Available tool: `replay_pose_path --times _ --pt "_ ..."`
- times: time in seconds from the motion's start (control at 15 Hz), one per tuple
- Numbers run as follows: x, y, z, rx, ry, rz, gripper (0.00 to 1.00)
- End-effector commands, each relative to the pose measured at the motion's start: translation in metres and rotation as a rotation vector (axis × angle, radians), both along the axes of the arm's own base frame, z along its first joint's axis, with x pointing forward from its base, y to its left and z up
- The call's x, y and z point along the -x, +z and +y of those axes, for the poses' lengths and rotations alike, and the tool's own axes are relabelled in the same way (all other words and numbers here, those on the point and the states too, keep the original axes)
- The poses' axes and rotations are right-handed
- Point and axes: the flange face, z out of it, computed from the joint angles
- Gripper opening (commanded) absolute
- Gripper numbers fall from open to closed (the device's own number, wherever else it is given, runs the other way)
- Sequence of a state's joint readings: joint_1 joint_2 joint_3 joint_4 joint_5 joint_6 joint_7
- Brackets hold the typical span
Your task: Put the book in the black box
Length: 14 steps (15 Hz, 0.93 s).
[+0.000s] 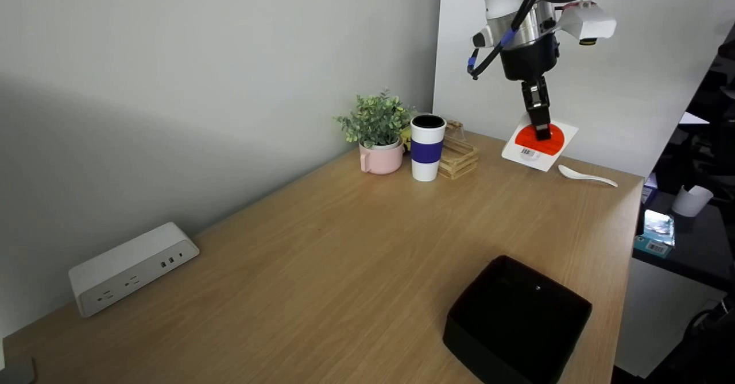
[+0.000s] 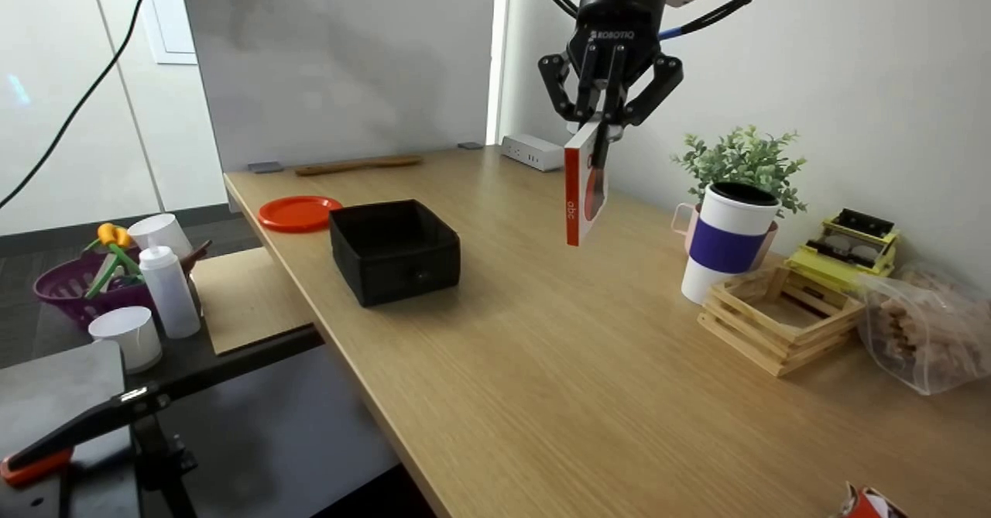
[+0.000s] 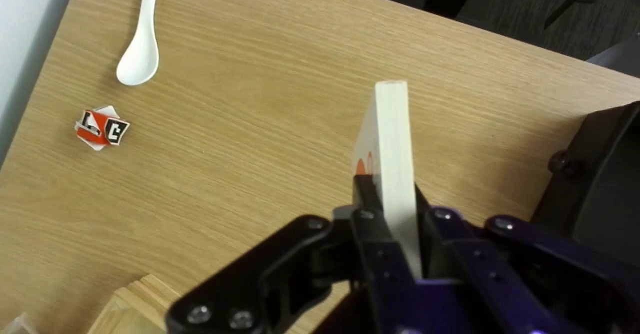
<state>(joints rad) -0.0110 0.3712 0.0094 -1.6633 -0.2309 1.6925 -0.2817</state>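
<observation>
Over the wooden table (image 2: 557, 363), narrowly parted jaws clamp the book (image 2: 584, 189).

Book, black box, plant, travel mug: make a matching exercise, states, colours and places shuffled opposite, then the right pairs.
1. book
2. black box
3. leafy plant
4. travel mug

A. white with a purple-blue band
B. set in a pink handled pot
C. clamped in the claw
D. square, open-topped, on the table

Pairs: 1-C; 2-D; 3-B; 4-A
</observation>
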Motion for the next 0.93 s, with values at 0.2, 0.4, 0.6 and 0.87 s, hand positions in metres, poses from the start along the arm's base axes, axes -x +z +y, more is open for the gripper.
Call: replay_pose_path --times 0.2,0.4,0.6,0.87 --pt "0.008 0.017 0.026 -0.046 0.188 0.034 0.04" --pt "0.011 0.023 0.040 -0.064 0.276 0.037 0.04" --pt "0.011 0.030 0.057 -0.087 0.364 0.039 0.04" --pt "0.007 0.029 0.080 -0.153 0.463 0.034 0.04"
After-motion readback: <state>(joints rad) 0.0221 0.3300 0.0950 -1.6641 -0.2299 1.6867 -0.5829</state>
